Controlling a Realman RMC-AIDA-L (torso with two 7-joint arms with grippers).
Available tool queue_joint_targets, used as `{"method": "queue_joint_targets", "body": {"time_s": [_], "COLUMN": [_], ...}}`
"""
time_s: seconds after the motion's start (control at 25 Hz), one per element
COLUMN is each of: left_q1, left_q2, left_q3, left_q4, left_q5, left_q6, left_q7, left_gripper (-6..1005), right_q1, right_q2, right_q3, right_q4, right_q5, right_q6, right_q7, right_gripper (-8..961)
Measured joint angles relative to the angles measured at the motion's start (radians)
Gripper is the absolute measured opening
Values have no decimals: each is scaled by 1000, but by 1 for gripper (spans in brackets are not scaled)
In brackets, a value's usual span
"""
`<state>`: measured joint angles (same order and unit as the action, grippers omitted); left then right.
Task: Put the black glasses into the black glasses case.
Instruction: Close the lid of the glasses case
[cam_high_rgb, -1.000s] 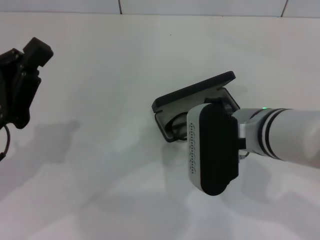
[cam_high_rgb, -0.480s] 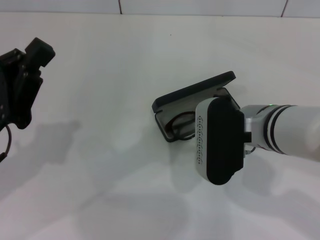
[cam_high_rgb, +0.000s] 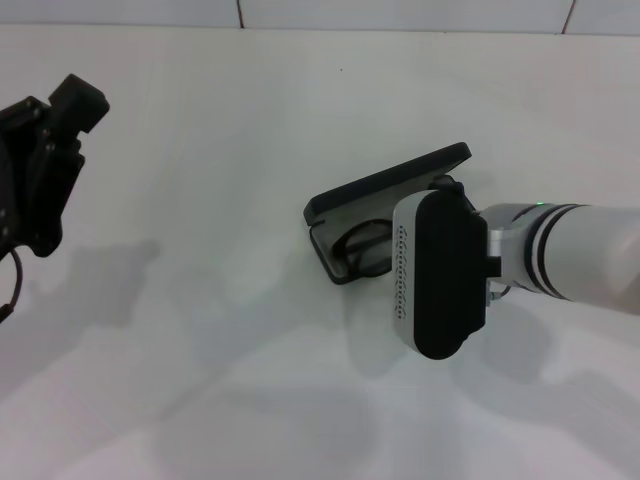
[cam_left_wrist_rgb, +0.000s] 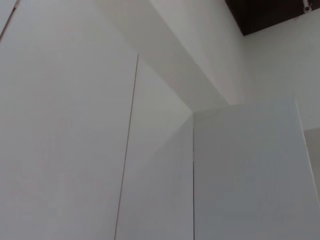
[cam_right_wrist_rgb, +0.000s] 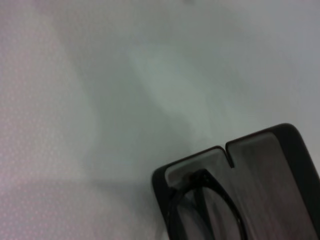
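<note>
White desk (cam_high_rgb: 250, 150) carries the matte black oblong glasses case (cam_high_rgb: 385, 190), lid raised. Inside its tray lie the thin black-framed glasses (cam_right_wrist_rgb: 207, 202), but the right gripper still holds them; closing may remain. Over the case's right end hangs the right gripper, jaws hidden. Well left of the case, the left gripper (cam_high_rgb: 40, 160) sits parked, state unclear.

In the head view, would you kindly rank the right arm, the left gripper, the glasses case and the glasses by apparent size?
1. Right arm, though it is nearest the camera, which inflates it.
2. Black glasses case, partly hidden by that arm.
3. Left gripper, close to the case in size and cut off by the edge, so unsure.
4. Black glasses, only partly visible inside the case.
</note>
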<state>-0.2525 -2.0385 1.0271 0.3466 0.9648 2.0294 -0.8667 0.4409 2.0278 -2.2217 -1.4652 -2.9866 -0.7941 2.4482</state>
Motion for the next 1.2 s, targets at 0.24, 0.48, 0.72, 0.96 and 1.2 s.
{"method": "queue_joint_targets", "body": {"time_s": [0.24, 0.48, 0.72, 0.96, 1.2], "left_q1": [0, -1, -2, -4, -4], "left_q2": [0, 0, 0, 0, 0], "left_q3": [-2, -3, -3, -2, -2], "left_q4": [0, 0, 0, 0, 0], "left_q5": [0, 0, 0, 0, 0], "left_q6": [0, 0, 0, 0, 0], "left_q7": [0, 0, 0, 0, 0], "left_gripper": [32, 33, 33, 32, 32], "right_q1": [14, 25, 28, 42, 29], "right_q2": [0, 0, 0, 0, 0], "right_q3": [-7, -9, -6, -2, -12], "right_q4": [28, 50, 64, 83, 58], "right_q5": [1, 2, 2, 1, 1], "right_q6": [26, 54, 86, 101, 80], "right_q7": [0, 0, -5, -8, -8], "right_gripper": [28, 29, 30, 31, 33]}}
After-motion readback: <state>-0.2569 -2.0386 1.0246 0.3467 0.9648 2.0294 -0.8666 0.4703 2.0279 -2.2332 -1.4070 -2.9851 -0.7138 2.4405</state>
